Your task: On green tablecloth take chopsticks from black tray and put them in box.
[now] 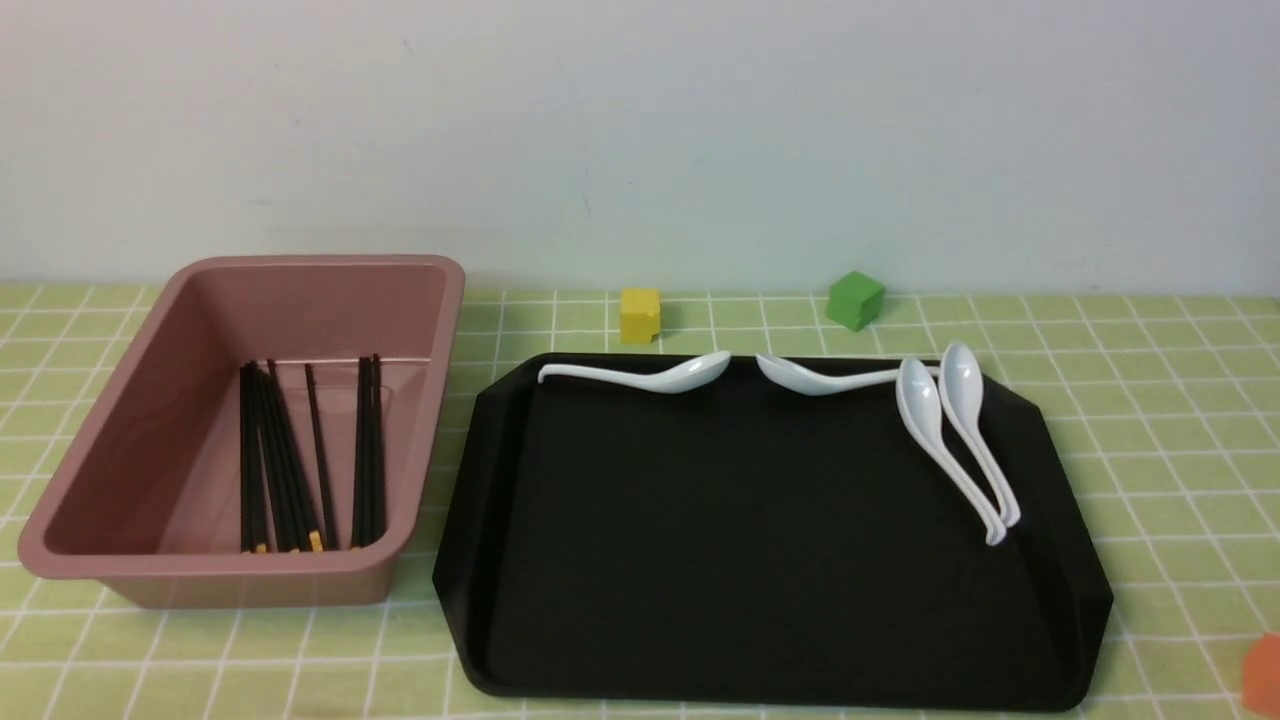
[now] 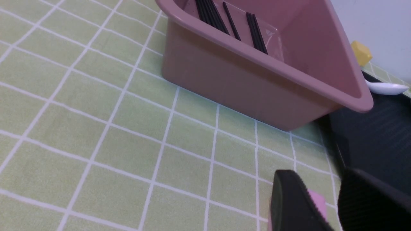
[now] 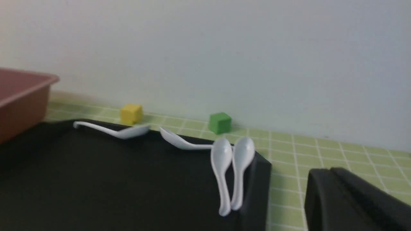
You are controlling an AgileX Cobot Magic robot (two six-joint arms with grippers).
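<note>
Several black chopsticks (image 1: 285, 460) lie lengthwise on the floor of the dusty-pink box (image 1: 310, 262), which stands on the green tablecloth (image 1: 1150, 400) at the left. To its right, the black tray (image 1: 750, 550) carries no chopsticks. Neither gripper shows in the front view. In the left wrist view my left gripper (image 2: 321, 183) hovers open over the cloth near the box (image 2: 244, 83) corner, nothing between its fingers. In the right wrist view my right gripper (image 3: 330, 173) is shut and empty beyond the tray's (image 3: 96, 179) right edge.
White spoons (image 1: 650, 375) rest along the tray's far rim, and two more (image 1: 960, 440) near its right side. A yellow cube (image 1: 640, 314) and a green cube (image 1: 855, 299) sit by the wall. An orange thing (image 1: 1262, 672) shows at the front right. A pink patch (image 2: 318, 200) lies under the left fingers.
</note>
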